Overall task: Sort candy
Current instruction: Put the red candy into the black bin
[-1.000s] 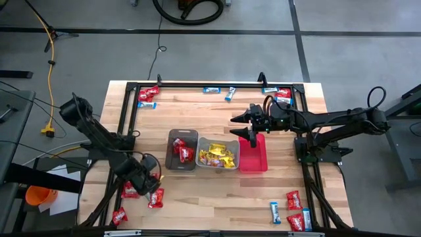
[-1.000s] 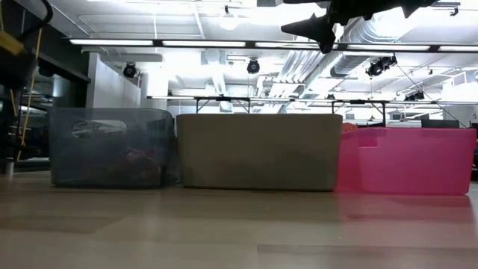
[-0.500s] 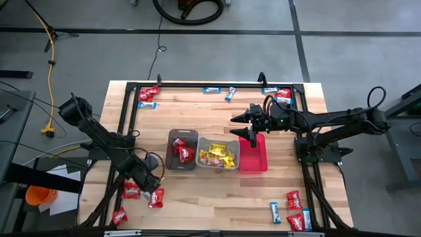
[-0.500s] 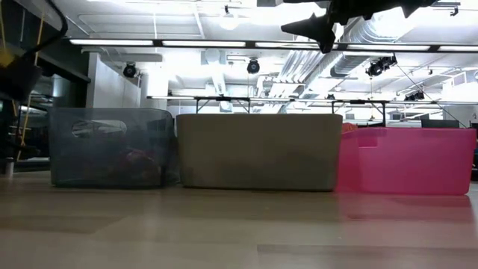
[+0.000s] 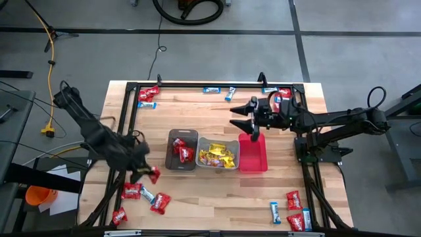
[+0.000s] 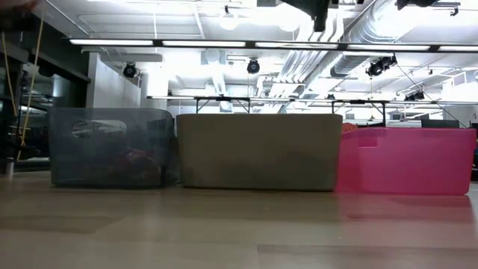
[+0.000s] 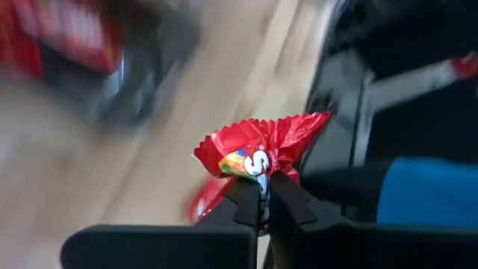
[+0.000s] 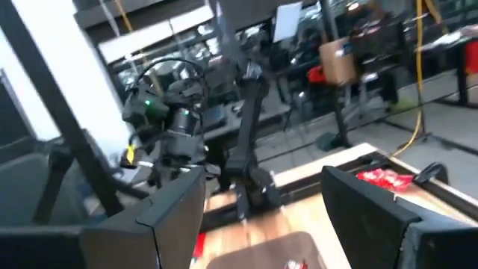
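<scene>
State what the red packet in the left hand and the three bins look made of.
Red crinkled candy packet, pinched in the shut left hand: glossy film, crimped edge, likely plastic or foil. Smoky grey bin and pink bin: translucent plastic. Beige middle bin: opaque, matte, probably plastic.

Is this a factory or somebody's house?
Probably a robot lab or workshop: exposed ceiling ducts and strip lights overhead, a bare concrete floor around the table, folding tables behind.
</scene>
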Controlling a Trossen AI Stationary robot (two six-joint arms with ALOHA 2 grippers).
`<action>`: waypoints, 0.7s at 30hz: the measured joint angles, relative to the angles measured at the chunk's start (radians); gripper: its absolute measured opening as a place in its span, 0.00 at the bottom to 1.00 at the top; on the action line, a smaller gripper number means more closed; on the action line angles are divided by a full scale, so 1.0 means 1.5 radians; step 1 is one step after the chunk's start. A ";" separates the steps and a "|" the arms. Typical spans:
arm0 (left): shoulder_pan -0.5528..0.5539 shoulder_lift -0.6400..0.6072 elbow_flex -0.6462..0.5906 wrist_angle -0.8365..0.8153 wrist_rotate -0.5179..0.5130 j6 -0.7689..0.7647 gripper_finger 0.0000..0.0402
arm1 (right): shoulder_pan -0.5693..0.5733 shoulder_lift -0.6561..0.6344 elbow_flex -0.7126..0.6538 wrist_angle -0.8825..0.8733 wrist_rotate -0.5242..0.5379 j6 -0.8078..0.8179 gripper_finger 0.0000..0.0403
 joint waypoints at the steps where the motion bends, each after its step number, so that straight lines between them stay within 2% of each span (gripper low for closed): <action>1: 0.004 -0.013 0.007 0.001 -0.033 0.020 0.00 | 0.000 0.000 0.000 0.004 0.009 0.000 0.65; 6: 0.066 -0.034 0.021 0.015 -0.140 0.183 0.00 | 0.000 0.000 0.000 0.007 0.028 0.019 0.65; 10: 0.156 -0.007 0.021 0.064 -0.171 0.332 0.00 | 0.000 0.000 0.000 0.010 0.028 0.018 0.65; 16: 0.277 0.079 0.021 0.183 -0.123 0.490 0.00 | 0.000 0.000 0.000 0.044 -0.018 0.014 0.65; 21: 0.311 0.130 0.020 0.214 -0.072 0.476 0.00 | 0.000 -0.005 0.000 0.052 -0.076 0.013 0.65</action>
